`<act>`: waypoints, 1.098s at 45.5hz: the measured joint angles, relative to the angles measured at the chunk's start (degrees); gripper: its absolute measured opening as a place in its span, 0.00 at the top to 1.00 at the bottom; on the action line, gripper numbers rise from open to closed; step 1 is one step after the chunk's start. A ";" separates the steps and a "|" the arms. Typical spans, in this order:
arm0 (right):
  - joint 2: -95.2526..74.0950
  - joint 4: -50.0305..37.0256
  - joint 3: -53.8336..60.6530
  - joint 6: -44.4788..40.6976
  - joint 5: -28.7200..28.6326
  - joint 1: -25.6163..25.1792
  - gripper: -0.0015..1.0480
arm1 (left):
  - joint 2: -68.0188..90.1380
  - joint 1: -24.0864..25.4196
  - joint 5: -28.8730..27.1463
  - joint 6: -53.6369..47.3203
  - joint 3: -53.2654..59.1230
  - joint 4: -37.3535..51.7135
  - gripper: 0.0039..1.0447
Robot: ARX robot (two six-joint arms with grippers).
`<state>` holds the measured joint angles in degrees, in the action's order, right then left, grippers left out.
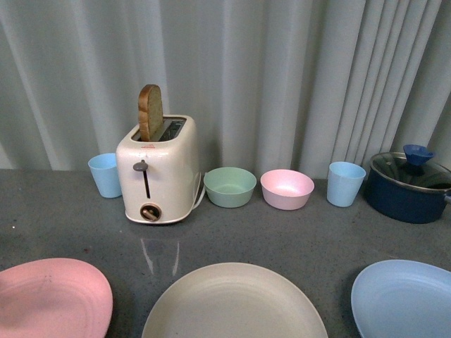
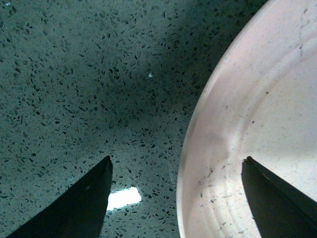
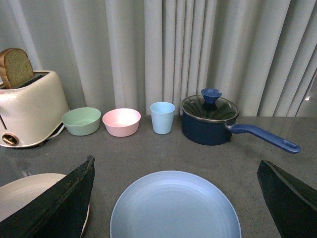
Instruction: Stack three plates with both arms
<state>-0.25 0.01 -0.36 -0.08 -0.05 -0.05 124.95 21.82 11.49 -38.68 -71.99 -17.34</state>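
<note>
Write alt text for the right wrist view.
The open right claw frames a light blue plate on a grey counter, with part of a cream plate beside it. Behind, against a curtain, stand a toaster holding bread, a green bowl, a pink bowl, a blue cup and a lidded navy pot.

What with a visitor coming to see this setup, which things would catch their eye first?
Three large plates lie apart along the front: pink plate left, cream plate centre, light blue plate right. Behind, a cream toaster with a bread slice sticking up stands left of centre; a dark blue pot sits far right.
</note>
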 joint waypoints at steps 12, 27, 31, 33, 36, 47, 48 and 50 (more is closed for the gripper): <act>0.00 0.00 0.00 0.00 0.00 0.00 0.07 | 0.09 0.22 0.48 -0.11 -0.13 0.02 0.70; 0.00 0.00 0.00 0.00 0.00 0.00 0.07 | 0.02 -0.04 2.36 0.42 -0.83 -1.29 0.97; 0.00 0.00 0.00 0.00 0.00 0.00 0.07 | 0.02 -0.04 2.64 0.70 -1.46 -2.16 0.97; 0.00 0.00 0.00 0.00 0.00 0.00 0.07 | 0.02 -0.04 2.95 0.79 -1.77 -2.71 0.97; 0.00 0.00 0.00 0.00 0.00 0.00 0.07 | 0.02 0.00 3.45 1.01 -2.54 -3.80 0.97; 0.00 0.00 0.00 0.00 0.00 0.00 0.07 | -1.14 0.37 6.56 4.07 -8.35 -10.25 0.97; 0.00 0.00 0.00 0.00 0.00 0.00 0.07 | -1.40 0.39 7.02 4.50 -8.92 -11.17 0.97; 0.00 0.00 0.00 0.00 0.00 0.00 0.07 | -1.73 0.42 7.61 4.90 -9.73 -12.24 0.97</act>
<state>-0.25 0.01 -0.36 -0.08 -0.05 -0.05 123.22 22.24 19.09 -33.78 -81.71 -29.58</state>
